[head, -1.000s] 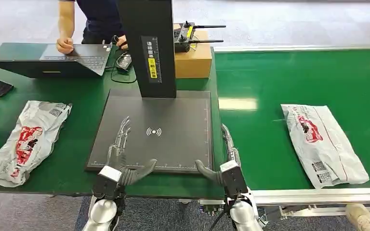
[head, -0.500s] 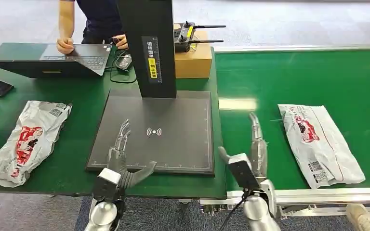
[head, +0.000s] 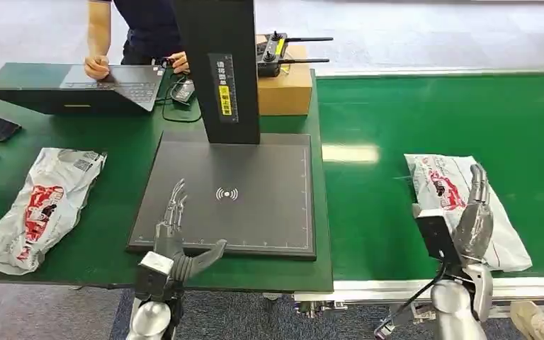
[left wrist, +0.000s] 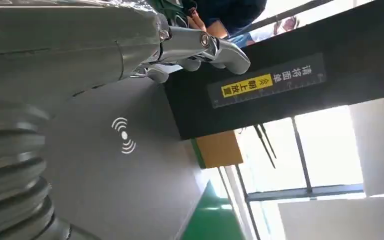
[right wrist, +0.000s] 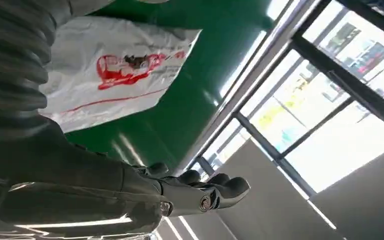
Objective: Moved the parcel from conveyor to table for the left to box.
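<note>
Right hand hovering fingers spread over parcel on conveyor, right of frame; left hand held spread above scanner pad, lower left.

My right hand covers the middle of the parcel, so I cannot tell whether they touch. The person at the laptop is cut off above the chest.

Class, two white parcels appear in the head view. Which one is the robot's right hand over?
The parcel on the conveyor, right of the scanner base; the right hand is above it. The other parcel lies on the table's far left.
</note>
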Robot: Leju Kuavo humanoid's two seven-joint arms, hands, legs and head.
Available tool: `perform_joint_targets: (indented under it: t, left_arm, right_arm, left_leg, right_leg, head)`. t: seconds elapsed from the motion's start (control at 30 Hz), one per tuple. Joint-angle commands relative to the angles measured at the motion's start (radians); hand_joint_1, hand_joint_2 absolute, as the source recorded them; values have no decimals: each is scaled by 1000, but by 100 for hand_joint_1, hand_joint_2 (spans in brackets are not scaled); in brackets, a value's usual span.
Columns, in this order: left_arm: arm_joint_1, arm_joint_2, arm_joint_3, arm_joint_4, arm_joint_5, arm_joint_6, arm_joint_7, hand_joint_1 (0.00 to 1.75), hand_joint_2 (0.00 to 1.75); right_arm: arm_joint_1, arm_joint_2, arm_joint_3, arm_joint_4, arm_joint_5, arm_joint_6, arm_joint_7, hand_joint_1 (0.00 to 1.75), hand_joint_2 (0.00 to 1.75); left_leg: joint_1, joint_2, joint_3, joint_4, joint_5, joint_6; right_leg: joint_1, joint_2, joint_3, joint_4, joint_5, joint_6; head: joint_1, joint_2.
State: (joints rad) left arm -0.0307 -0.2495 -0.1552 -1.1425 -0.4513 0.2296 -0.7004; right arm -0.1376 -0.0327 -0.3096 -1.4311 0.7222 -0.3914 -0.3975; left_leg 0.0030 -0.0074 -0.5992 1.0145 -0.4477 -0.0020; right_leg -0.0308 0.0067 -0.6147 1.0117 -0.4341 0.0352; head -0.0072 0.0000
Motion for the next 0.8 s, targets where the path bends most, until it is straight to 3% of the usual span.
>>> perform_joint_targets:
  t: [0.03,0.27,0.8]
  left_arm:
    - [-70,28,-69,136,27,26,2,0,175]
    - [-17,17,-28,80,7,20,2,0,175]
    - [-18,-2,-8,66,-14,14,5,0,175]
  right_arm:
    - [-101,-180,-253,471,-60,32,-37,0,175]
    - [-300,-251,-223,817,-16,-19,-42,0,175]
    - [-413,-232,-180,961,24,-7,-17,0,175]
  left_leg:
    - [1,-4,4,-3,1,0]
    - [-1,5,3,-1,-1,1]
    - [-1,4,4,-2,-1,1]
  right_leg:
    - [1,-5,7,-4,0,-2]
    - [-1,4,3,-2,2,-1]
    - [0,2,4,-2,1,-3]
  head:
    - [0,0]
    - [0,0]
    - [0,0]
